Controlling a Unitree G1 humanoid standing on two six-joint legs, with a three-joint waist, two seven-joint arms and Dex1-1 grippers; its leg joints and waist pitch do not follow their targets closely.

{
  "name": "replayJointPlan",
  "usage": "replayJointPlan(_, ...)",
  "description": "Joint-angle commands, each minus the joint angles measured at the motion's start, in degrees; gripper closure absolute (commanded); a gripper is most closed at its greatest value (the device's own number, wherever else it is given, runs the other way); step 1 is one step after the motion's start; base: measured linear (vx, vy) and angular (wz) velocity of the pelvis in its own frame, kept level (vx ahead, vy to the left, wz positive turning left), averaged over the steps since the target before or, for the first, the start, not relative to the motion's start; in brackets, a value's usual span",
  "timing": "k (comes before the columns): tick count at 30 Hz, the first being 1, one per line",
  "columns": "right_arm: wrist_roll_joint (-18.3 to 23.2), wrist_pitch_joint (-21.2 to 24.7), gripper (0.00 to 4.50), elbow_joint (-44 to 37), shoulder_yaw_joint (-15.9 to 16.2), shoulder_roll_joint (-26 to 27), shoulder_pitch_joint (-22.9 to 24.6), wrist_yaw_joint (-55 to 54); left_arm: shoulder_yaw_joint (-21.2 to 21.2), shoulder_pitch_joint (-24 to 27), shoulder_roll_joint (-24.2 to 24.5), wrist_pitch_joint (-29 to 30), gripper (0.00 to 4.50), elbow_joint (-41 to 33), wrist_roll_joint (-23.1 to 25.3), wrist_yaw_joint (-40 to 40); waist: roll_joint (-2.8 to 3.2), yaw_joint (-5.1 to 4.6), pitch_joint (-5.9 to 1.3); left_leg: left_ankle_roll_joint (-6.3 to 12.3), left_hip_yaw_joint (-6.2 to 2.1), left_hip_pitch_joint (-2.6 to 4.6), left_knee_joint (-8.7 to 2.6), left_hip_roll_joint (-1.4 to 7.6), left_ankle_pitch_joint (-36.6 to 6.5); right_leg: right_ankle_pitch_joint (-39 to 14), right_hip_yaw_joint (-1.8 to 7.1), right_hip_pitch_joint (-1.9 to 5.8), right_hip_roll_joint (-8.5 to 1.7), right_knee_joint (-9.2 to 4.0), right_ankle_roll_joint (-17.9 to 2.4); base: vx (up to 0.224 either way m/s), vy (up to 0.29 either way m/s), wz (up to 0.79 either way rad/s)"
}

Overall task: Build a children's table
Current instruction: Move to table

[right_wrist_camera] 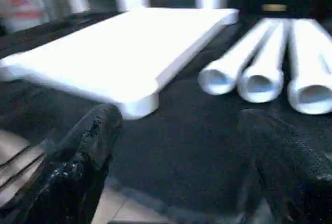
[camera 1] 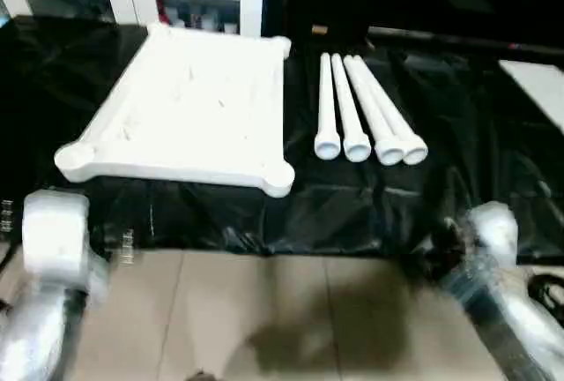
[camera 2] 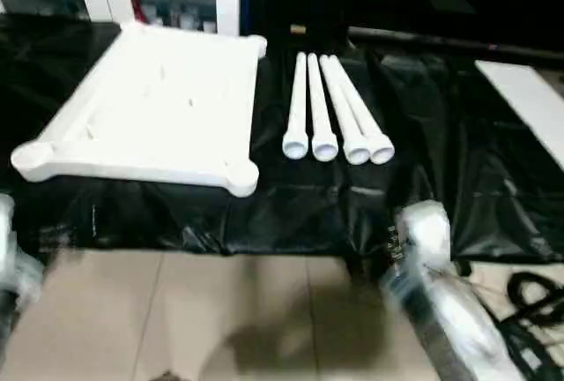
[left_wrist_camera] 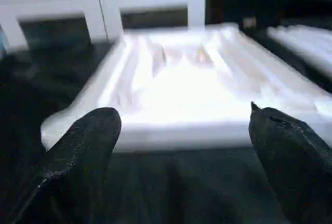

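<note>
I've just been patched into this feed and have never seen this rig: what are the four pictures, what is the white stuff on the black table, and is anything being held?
Two pictures come from a stereo camera on a humanoid robot's head, looking down over its silver forearms. The other two come from wrist cameras, each looking along that arm's two black fingers. On the black-covered work table lies the white table top, with four white legs side by side beside it, to the robot's right, apart from it. The left gripper faces the top's near edge; the right gripper faces the gap between top and legs. Both are open and hold nothing. No leg is fitted yet.
</note>
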Motion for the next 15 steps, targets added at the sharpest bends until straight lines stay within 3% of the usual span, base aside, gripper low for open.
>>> replayJointPlan(1,-4.34,1.56,0.50,4.88,0.92,0.74,-3.78,-4.67,-1.72,-4.51,0.68,1.04,0.03,3.27,0.66,0.04,1.32,0.00,-1.26,-4.00,-2.34,1.47,-5.18,2.76,-11.17,0.41,1.49,-0.64,-2.60,-3.95,-3.12,0.000,0.000,0.00)
replayJointPlan(2,-5.68,1.01,0.50,6.78,1.55,1.98,-5.73,-6.24,-2.40,-6.67,1.36,1.28,0.03,5.50,1.36,-0.56,1.11,-0.12,-2.35,-4.52,-2.19,1.85,-4.39,2.52,-7.60,5.36,1.39,-0.30,-2.47,-3.32,-3.28,0.000,0.000,0.00)
replayJointPlan(3,-7.65,-0.47,0.50,8.96,2.95,3.80,-8.41,-7.49,-3.28,-9.79,1.56,1.18,0.03,8.55,2.44,-1.23,1.18,-0.17,-2.42,-4.63,-1.95,1.57,-4.08,2.14,-4.66,11.55,1.30,-0.28,-2.16,-2.90,-3.04,0.000,0.000,0.00)
replayJointPlan(5,-8.79,-1.66,0.50,10.19,4.13,4.42,-10.45,-6.62,-4.35,-12.70,0.56,1.84,0.03,11.24,2.71,-1.25,1.55,-0.15,-2.86,-4.79,-1.95,1.75,-3.80,2.26,-3.92,14.25,1.27,-0.12,-2.17,-2.54,-3.19,0.000,0.000,0.00)
replayJointPlan(6,-8.46,-2.14,0.50,11.20,4.49,5.09,-12.00,-5.91,-5.21,-14.99,-0.60,1.75,0.03,13.45,2.57,-1.23,1.15,-0.29,-3.06,-4.26,-1.91,1.46,-3.51,2.09,-1.03,18.93,1.18,0.26,-1.90,-2.15,-3.36,0.000,0.000,0.00)
replayJointPlan(7,-7.93,-2.17,0.50,12.00,4.53,5.91,-13.07,-6.04,-5.61,-16.53,-1.38,1.95,0.03,15.22,2.32,-1.13,0.69,-0.10,-3.18,-1.84,-2.84,0.03,-3.73,1.14,-0.69,21.24,-0.06,1.46,-2.44,-1.99,-4.03,0.000,0.000,0.00)
replayJointPlan(8,-7.73,-2.10,0.50,12.04,4.38,5.87,-13.14,-6.01,-5.76,-16.66,-1.55,2.08,0.03,15.23,2.35,-1.00,1.35,-0.25,-3.33,-0.31,-3.11,-0.04,-3.84,1.01,-1.81,20.80,-0.57,1.89,-2.75,-2.18,-3.99,0.000,0.000,0.00)
replayJointPlan(9,-7.20,-2.16,0.50,12.86,4.25,6.42,-14.46,-6.16,-7.23,-18.96,-2.96,1.54,0.03,17.96,2.76,-1.07,2.11,-0.15,-3.09,3.91,-4.59,-1.22,-4.06,0.04,-6.70,17.01,-2.24,3.22,-3.66,-3.16,-4.24,-0.020,-0.010,0.35)
replayJointPlan(10,-8.19,-2.89,0.50,14.54,4.95,6.93,-16.13,-6.59,-8.80,-21.97,-4.32,-0.28,0.03,22.66,3.57,-1.09,2.98,-0.56,-2.66,7.15,-5.32,-0.60,-4.89,-0.08,-14.82,6.53,-3.97,4.00,-4.04,-5.00,-4.98,-0.020,-0.010,0.35)
replayJointPlan(11,-8.44,-3.05,0.50,14.78,5.10,6.98,-16.27,-6.66,-8.94,-22.30,-4.50,-0.62,0.03,23.34,3.70,-1.06,3.39,-0.78,-2.28,7.68,-5.52,-0.35,-5.25,-0.29,-18.94,-1.15,-4.69,4.52,-4.09,-5.86,-5.93,-0.006,-0.005,0.53)
replayJointPlan(12,-9.11,-3.55,0.50,15.82,5.73,7.60,-16.65,-6.77,-9.73,-23.67,-5.02,-2.02,0.03,26.68,4.37,-1.17,3.03,-0.72,-1.66,7.75,-5.43,-1.05,-5.01,-0.57,-22.98,-16.59,-5.44,6.40,-4.92,-8.29,-7.39,-0.006,0.004,0.58)
replayJointPlan(13,-9.24,-3.81,0.50,16.52,6.07,8.16,-16.68,-6.66,-10.50,-24.48,-5.26,-2.89,0.03,28.92,5.16,-1.17,2.86,-0.32,-1.30,7.40,-4.87,-1.35,-3.72,-0.39,-23.06,-29.47,-6.03,8.14,-6.81,-10.59,-7.58,-0.006,0.004,0.58)
replayJointPlan(14,-9.59,-4.39,0.50,16.89,6.36,8.50,-16.40,-6.39,-11.91,-24.90,-5.10,-3.47,0.03,29.90,6.66,-1.04,1.95,-0.39,-1.03,7.76,-4.58,-2.05,-2.99,-0.35,-20.91,-33.33,-6.07,8.80,-7.52,-11.50,-7.32,0.020,0.007,0.59)
replayJointPlan(15,-10.11,-4.76,0.50,17.14,7.00,8.64,-16.26,-5.84,-12.37,-24.88,-4.82,-2.46,0.03,28.97,6.71,-1.25,2.96,0.07,-0.98,8.21,-4.39,-1.54,-2.55,0.50,-16.90,-34.62,-7.46,10.55,-7.86,-12.56,-7.25,0.088,0.014,0.60)
